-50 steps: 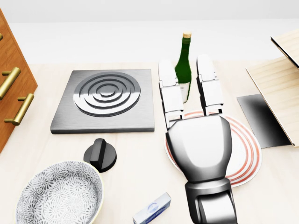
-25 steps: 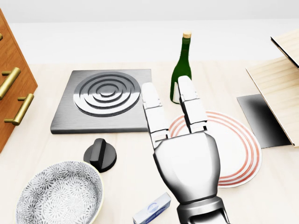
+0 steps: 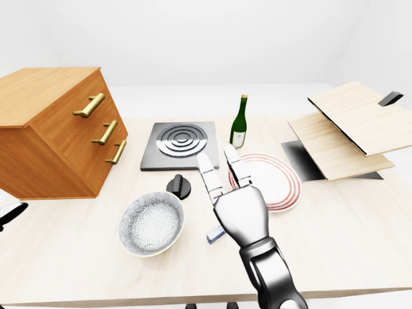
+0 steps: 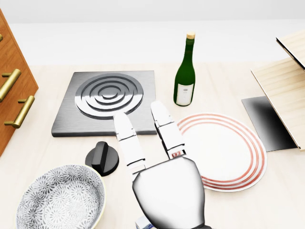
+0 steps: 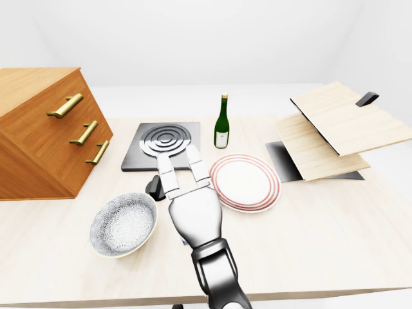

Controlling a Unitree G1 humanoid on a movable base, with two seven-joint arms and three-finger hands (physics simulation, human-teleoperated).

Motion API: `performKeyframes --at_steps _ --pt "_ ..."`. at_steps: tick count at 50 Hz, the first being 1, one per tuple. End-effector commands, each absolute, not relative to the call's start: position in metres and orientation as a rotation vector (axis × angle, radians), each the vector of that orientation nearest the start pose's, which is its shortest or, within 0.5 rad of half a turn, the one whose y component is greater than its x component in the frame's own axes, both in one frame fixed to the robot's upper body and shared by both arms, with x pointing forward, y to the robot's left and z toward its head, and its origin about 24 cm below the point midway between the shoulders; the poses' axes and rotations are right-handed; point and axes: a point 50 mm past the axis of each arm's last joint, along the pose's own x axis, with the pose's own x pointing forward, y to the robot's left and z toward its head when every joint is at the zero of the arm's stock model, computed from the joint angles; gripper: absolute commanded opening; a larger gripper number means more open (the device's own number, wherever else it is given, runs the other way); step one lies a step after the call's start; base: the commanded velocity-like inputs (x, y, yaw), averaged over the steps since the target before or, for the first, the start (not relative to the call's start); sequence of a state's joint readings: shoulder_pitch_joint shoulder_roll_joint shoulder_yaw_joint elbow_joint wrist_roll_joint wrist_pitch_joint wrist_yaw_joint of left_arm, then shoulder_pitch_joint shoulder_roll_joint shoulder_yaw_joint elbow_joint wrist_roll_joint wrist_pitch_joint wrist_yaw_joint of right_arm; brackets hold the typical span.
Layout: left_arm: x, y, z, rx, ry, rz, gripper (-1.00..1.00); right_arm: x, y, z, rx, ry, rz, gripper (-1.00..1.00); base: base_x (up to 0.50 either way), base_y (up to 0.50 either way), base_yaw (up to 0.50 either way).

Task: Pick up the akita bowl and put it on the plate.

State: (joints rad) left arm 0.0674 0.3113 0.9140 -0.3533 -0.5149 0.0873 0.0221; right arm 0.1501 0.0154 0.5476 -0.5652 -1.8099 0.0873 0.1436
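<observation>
The akita bowl (image 4: 59, 200), grey-white with a fine flower pattern, sits upright on the table at the bottom left of the head view. The white plate (image 4: 228, 152) with red rings lies to its right, with nothing on it. My right hand (image 4: 140, 114) hovers between them, open, its fingers (image 4: 128, 143) stretched flat toward the stove plate. It holds nothing and is apart from the bowl. A small dark and white shape at the left edge of the left-eye view may be my left hand (image 3: 11, 211); its fingers do not show.
A grey stove plate (image 4: 107, 98), a black knob (image 4: 102, 158) and a green wine bottle (image 4: 185, 76) stand above the bowl and plate. A wooden drawer cabinet (image 3: 58, 129) is at left. Stacked wooden boards (image 3: 341, 129) lie at right. A small blue-white box (image 3: 215, 235) is partly under my hand.
My right hand has moved left and down in the head view, off the plate and toward the bowl. The plate now shows almost whole. Nothing else moved.
</observation>
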Motion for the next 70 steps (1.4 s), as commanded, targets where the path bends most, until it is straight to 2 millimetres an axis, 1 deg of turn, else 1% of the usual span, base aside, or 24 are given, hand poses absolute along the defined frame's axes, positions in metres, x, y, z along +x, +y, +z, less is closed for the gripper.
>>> performKeyframes --at_steps 1,9,18,20,21,24,28,30,38,39,41,47,51,52,60,70 --pt "0.144 0.364 0.169 -0.023 -0.506 0.716 1.00 0.178 -0.037 0.129 -1.597 -0.511 0.108 1.00 0.00 0.00 0.00" --pt "0.145 0.365 0.167 -0.020 -0.495 0.713 1.00 0.171 -0.022 0.120 -1.592 -0.529 0.211 1.00 0.00 0.00 0.00" --pt "0.144 0.364 0.168 -0.019 -0.497 0.714 1.00 0.171 -0.017 0.115 -1.595 -0.530 0.247 1.00 0.00 0.00 0.00" --pt "0.144 0.364 0.167 -0.020 -0.495 0.714 1.00 0.170 -0.013 0.108 -1.610 -0.525 0.281 1.00 0.00 0.00 0.00" --pt "0.144 0.364 0.167 -0.020 -0.494 0.714 1.00 0.168 -0.009 0.104 -1.580 -0.520 0.319 1.00 0.00 0.00 0.00" --pt "0.144 0.365 0.167 -0.020 -0.496 0.714 1.00 0.167 -0.004 0.101 -1.584 -0.536 0.335 1.00 0.00 0.00 0.00" --pt "0.144 0.365 0.167 -0.021 -0.496 0.714 1.00 0.168 -0.002 0.098 -1.585 -0.539 0.345 1.00 0.00 0.00 0.00" --pt "0.144 0.365 0.168 -0.024 -0.502 0.711 1.00 0.169 0.002 0.090 -1.614 -0.535 0.374 1.00 0.00 0.00 0.00" --pt "0.146 0.363 0.166 -0.018 -0.486 0.700 1.00 0.170 0.009 0.080 -1.639 -0.536 0.401 1.00 0.00 0.00 0.00" --pt "0.146 0.362 0.166 -0.016 -0.487 0.693 1.00 0.171 0.010 0.073 -1.666 -0.528 0.418 1.00 0.00 0.00 0.00" --pt "0.146 0.362 0.166 -0.015 -0.488 0.693 1.00 0.170 0.010 0.073 -1.655 -0.530 0.420 1.00 0.00 0.00 0.00" --pt "0.146 0.362 0.165 -0.013 -0.483 0.692 1.00 0.165 0.018 0.060 -1.685 -0.511 0.499 1.00 0.00 0.00 0.00" --pt "0.146 0.362 0.165 -0.012 -0.485 0.693 1.00 0.164 0.020 0.058 -1.683 -0.511 0.510 1.00 0.00 0.00 0.00" --pt "0.146 0.362 0.165 -0.013 -0.485 0.692 1.00 0.166 0.022 0.051 -1.686 -0.484 0.543 1.00 0.00 0.00 0.00" --pt "0.145 0.363 0.166 -0.009 -0.489 0.701 1.00 0.161 0.029 0.050 -1.687 -0.487 0.583 1.00 0.00 0.00 0.00" --pt "0.145 0.363 0.166 -0.013 -0.486 0.696 1.00 0.160 0.039 0.039 -1.692 -0.491 0.632 1.00 0.00 0.00 0.00"
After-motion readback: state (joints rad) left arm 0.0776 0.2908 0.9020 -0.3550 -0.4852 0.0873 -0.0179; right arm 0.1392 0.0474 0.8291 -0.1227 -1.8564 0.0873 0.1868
